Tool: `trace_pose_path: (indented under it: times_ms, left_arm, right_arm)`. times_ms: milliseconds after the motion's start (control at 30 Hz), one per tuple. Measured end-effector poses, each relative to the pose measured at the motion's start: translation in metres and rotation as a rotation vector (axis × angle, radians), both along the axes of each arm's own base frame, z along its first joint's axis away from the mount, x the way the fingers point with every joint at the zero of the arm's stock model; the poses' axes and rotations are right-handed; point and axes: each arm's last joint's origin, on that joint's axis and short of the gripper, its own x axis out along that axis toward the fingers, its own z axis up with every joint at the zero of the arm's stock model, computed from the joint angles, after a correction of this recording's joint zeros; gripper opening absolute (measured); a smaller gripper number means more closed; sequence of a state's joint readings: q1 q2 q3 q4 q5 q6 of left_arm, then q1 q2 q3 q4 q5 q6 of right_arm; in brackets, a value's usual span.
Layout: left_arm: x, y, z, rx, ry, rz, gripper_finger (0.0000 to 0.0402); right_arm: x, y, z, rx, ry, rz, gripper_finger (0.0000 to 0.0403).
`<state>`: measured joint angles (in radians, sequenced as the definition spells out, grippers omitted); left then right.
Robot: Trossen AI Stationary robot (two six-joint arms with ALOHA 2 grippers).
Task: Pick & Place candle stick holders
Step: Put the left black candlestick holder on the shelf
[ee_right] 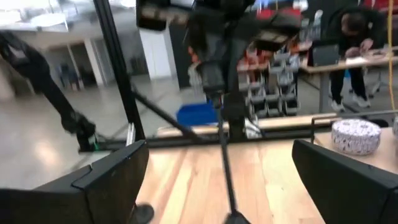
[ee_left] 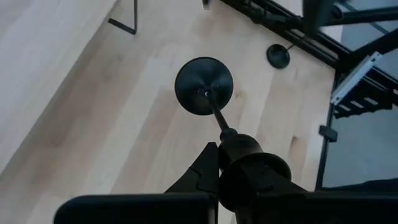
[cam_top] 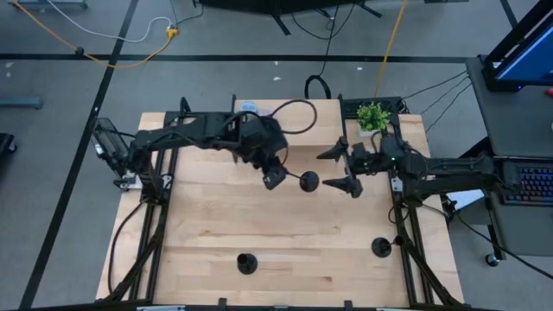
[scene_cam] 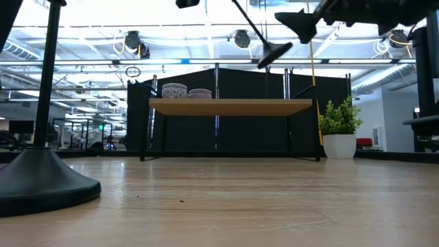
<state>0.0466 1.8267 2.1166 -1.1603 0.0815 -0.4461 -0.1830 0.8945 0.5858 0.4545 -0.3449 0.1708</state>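
Looking across the table from its left, I see my left gripper clamped on the cup rim of one candle holder, carrying it tilted in the air above mid-table with its disc base pointing toward the right arm. Just beside that base, my right gripper hangs with fingers spread wide, empty. Two more holders stand upright, one at the near edge, one near the right rail.

Bare table mid-front; holders front, plant rear right obstruct
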Motion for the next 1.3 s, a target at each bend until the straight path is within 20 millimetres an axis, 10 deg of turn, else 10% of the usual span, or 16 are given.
trace_pose_path:
  times_ms: [1300]
  left_arm:
    - [0.034,0.027,-0.023,-0.079,-0.041,-0.025,0.0014]
  right_arm:
    - [0.050,-0.001,-0.022,0.022,0.136,0.053,0.0389]
